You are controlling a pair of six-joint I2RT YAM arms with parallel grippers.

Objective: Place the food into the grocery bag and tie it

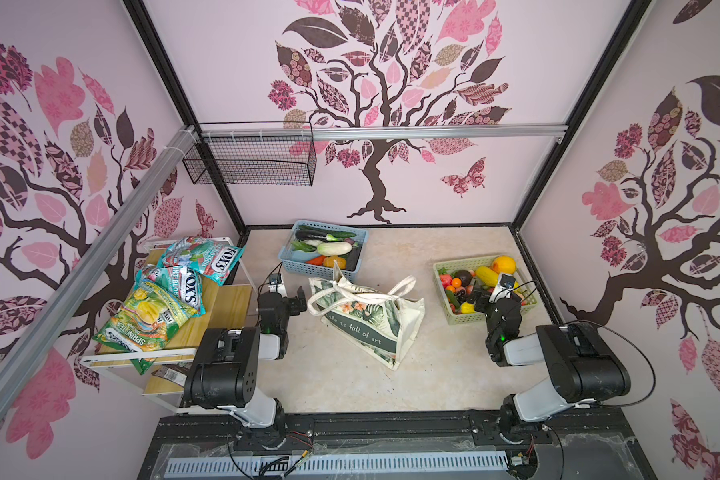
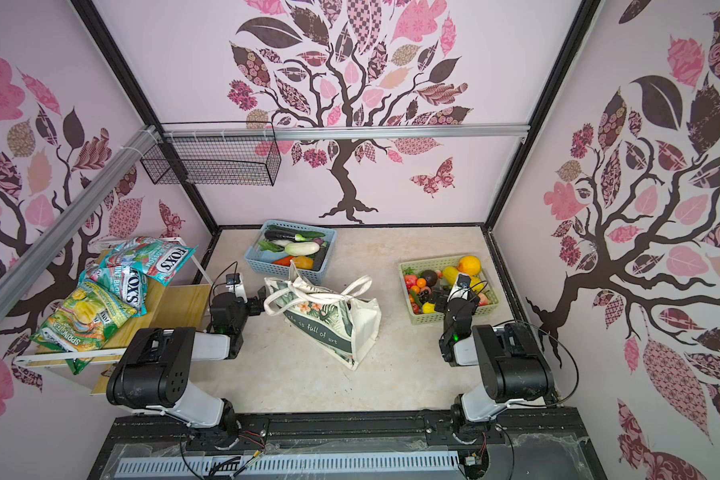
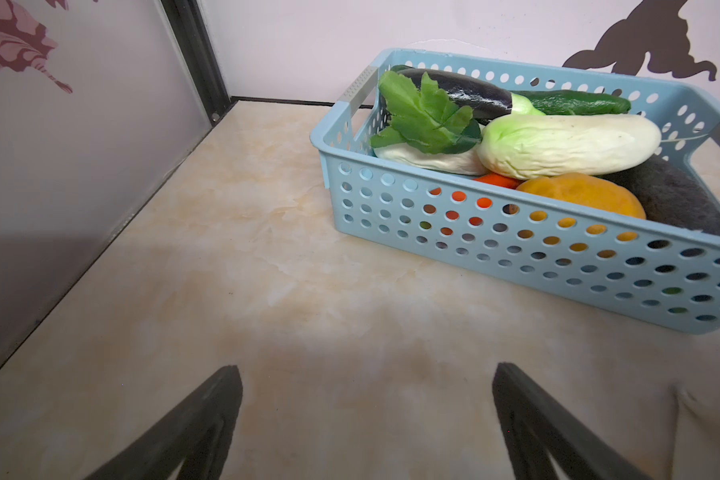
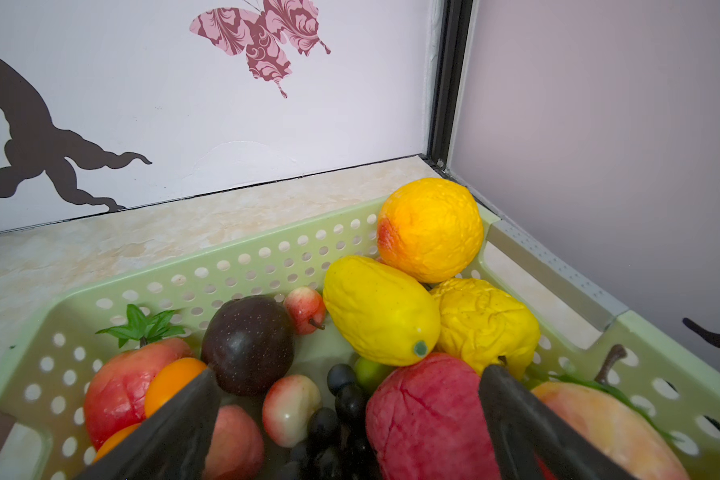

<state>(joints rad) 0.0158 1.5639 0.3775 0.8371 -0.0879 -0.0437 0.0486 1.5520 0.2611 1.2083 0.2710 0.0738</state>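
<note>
**A:** Which step is in hand?

**B:** The first picking, I judge. The right claw (image 4: 350,372) hangs spread and empty, low over the fruit in the green basket (image 4: 225,270) at the right of both top views. Its fingers (image 4: 175,432) stand on either side of a red fruit (image 4: 425,419).

**A:** And the other arm?

**B:** The left claw (image 3: 366,370) is spread too and pinches nothing. It sits over bare tabletop (image 3: 267,270), near the blue basket (image 3: 516,253) of vegetables.

**A:** Where's the bag?

**B:** The grocery bag (image 1: 366,322) lies slumped at the centre of both top views, just right of the left claw, with its handles draped across it. I cannot tell whether it holds any food.

**A:** And next?

**B:** Likely the right claw lowers, closes on the red fruit, lifts it clear of the basket wall and carries it leftward to the bag's mouth. The left claw may have to hold the rim open. Tying comes last.
</note>
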